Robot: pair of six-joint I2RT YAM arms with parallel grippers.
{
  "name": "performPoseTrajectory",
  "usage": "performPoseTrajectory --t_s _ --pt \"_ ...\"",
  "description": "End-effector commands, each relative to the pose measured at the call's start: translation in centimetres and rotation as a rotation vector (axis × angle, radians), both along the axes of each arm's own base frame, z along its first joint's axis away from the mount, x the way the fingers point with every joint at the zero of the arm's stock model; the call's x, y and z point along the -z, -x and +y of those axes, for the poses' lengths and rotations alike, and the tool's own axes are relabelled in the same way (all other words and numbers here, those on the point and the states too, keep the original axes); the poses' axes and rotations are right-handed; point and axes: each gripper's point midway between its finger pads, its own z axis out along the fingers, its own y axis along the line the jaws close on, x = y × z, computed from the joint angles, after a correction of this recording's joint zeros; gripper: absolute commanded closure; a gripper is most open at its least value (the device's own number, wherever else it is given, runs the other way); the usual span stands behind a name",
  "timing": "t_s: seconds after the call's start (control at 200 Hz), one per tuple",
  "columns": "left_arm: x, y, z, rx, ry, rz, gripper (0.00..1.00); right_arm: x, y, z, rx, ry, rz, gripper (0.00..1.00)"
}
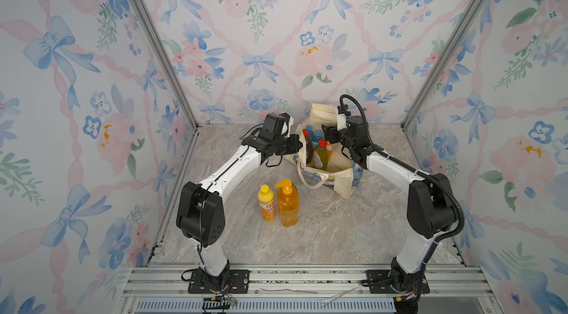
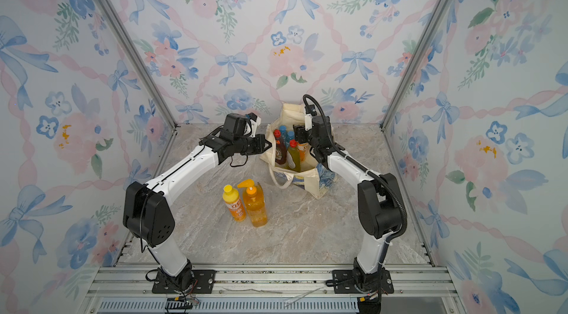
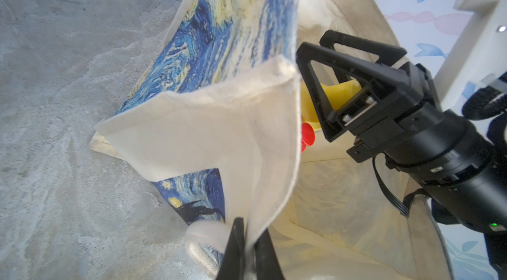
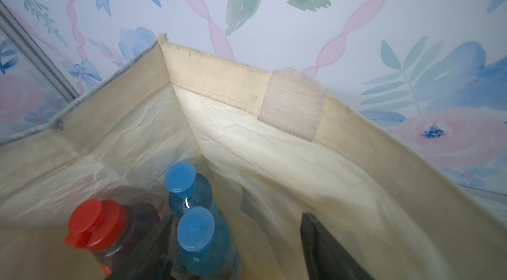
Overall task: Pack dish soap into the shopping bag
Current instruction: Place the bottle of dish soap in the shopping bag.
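The shopping bag (image 1: 341,183) (image 2: 309,185) stands open at the back of the table. My left gripper (image 1: 296,143) (image 3: 251,229) is shut on its cream rim (image 3: 219,133), pinching the fabric beside a strap handle. My right gripper (image 1: 326,134) (image 4: 237,217) hangs open in the bag's mouth with nothing between its fingers. A yellow bottle top (image 3: 340,90) shows just behind it. Inside stand two blue-capped bottles (image 4: 194,229), a red-capped dark bottle (image 4: 93,226) and a red-capped yellow-green one (image 1: 321,155). A yellow soap bottle (image 1: 266,203) and an orange pump bottle (image 1: 288,204) stand on the table.
The marble tabletop (image 1: 338,229) lies between the two arm bases. Floral walls close in the back and both sides, with the bag close to the back wall. A metal rail (image 1: 307,278) runs along the front edge.
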Motion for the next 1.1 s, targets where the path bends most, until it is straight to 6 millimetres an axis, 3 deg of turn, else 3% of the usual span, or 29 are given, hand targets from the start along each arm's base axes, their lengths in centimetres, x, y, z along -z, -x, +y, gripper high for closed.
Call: performPoseTrajectory --t_s 0.0,0.22,0.38,0.575,0.71,0.765,0.915,1.095 --pt "0.8 -0.1 -0.4 0.012 -0.003 0.031 1.0 -3.5 0.4 0.1 -0.007 -0.015 -0.05 0.27" --pt "0.9 -0.2 -0.4 0.008 -0.005 0.03 1.0 -7.2 1.1 0.1 -0.016 -0.039 -0.059 0.22" --pt "1.1 -0.2 -0.6 0.012 -0.004 0.038 1.0 -8.7 1.6 0.1 -0.025 -0.034 -0.049 0.21" --pt "0.7 -0.2 -0.4 0.003 -0.003 0.029 1.0 -11.2 3.8 0.2 -0.024 0.019 0.016 0.22" --pt "0.5 -0.3 -0.2 -0.003 -0.002 0.027 0.9 -11.9 7.5 0.6 -0.079 0.066 0.128 0.23" --pt "0.4 -0.3 -0.3 0.0 0.001 0.027 0.86 -13.2 10.3 1.0 -0.129 0.074 0.131 0.22" --pt "0.2 -0.2 -0.5 0.009 0.007 0.023 0.76 -13.0 16.7 3.8 -0.268 0.131 0.18 0.18" --pt "0.0 -0.1 -0.4 0.009 0.002 0.014 0.61 -12.5 22.3 7.8 -0.455 0.109 0.211 0.15"
